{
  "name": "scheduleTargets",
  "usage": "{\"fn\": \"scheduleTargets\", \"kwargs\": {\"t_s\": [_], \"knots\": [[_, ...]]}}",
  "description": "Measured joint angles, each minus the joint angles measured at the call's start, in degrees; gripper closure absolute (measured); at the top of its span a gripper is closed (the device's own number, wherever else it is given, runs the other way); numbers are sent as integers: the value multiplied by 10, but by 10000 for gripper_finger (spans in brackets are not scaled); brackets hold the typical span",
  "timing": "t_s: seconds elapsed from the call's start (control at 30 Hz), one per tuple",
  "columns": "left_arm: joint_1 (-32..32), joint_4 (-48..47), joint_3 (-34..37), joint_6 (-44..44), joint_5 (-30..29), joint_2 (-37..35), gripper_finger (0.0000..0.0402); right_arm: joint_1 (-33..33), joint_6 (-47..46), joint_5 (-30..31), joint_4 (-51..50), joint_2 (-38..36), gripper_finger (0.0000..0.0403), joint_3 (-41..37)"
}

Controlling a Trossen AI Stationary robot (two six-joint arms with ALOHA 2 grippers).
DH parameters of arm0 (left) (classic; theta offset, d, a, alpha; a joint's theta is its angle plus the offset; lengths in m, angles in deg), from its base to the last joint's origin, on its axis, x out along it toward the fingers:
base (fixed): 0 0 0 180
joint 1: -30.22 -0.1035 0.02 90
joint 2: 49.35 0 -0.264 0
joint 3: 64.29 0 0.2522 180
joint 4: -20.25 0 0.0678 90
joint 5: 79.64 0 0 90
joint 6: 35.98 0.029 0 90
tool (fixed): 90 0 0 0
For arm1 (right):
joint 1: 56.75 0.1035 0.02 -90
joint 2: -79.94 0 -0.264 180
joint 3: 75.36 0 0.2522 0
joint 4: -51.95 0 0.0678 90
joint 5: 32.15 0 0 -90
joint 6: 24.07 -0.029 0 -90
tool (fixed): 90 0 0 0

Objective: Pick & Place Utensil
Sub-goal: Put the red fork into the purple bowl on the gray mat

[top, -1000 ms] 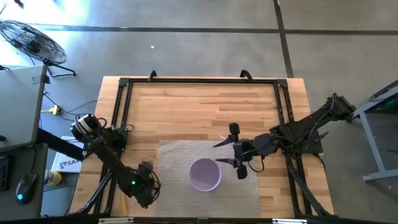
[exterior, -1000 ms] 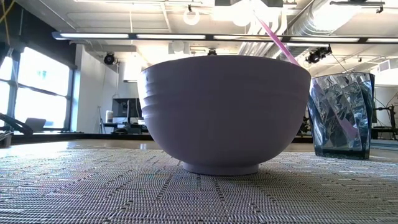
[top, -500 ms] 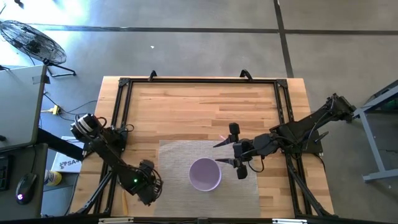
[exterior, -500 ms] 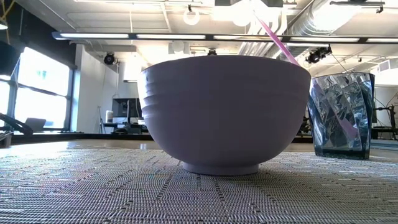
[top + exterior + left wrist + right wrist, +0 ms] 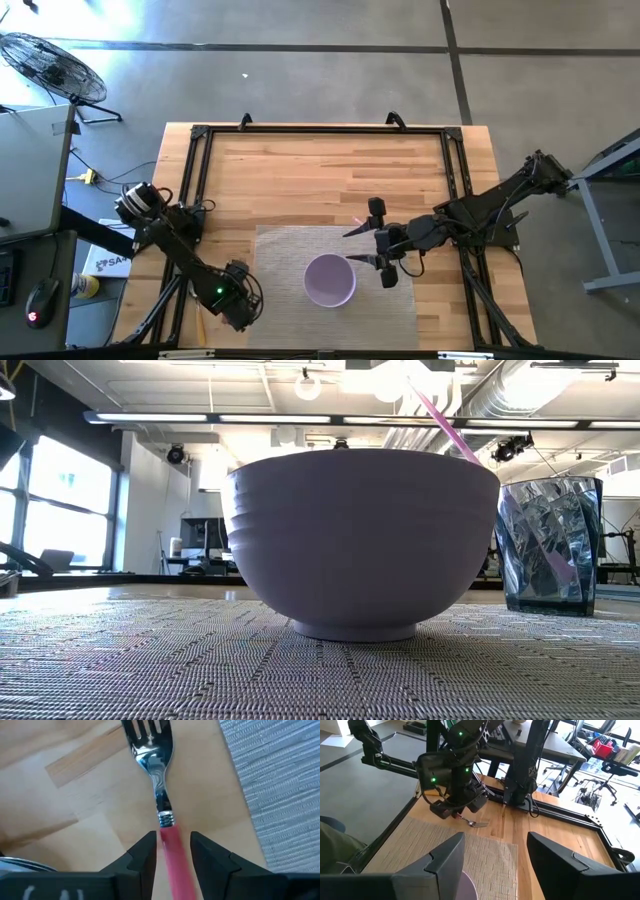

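Observation:
A fork (image 5: 156, 775) with a pink handle lies on the bare wood just left of the woven placemat (image 5: 290, 250), near the table's front left. My left gripper (image 5: 172, 847) points down over it and is part open around its handle; it also shows in the right wrist view (image 5: 457, 814). A lilac bowl (image 5: 329, 280) stands on the mat. My right gripper (image 5: 495, 865) hangs open above the mat, right of the bowl, with nothing between its fingers. In the low view a clear glass (image 5: 548, 545) with a pink handle (image 5: 440, 420) sticking out stands behind and right of the bowl. My left gripper's two fingers stand apart on either side of the fork's pink handle (image 5: 170, 836), just behind the metal collar at the neck. The fingers come from above, one on each side of the handle. The tines (image 5: 481, 824) are at the wood; whether they still touch it I cannot tell.
A black frame rail (image 5: 190, 200) runs along the table's left side and another (image 5: 460, 190) along its right. Bare wood (image 5: 320, 180) lies behind the mat. In the high view my right gripper hides the glass.

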Motion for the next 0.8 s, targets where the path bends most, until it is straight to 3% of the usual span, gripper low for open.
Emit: {"fn": "scheduleTargets", "kwargs": {"t_s": [0.5,0.8], "knots": [[0,49,31,4,-33,0,289,0,-4,-9,-1,6,194,0],[0,36,31,40,-39,2,364,3,-17,-6,-1,6,194,0]]}}
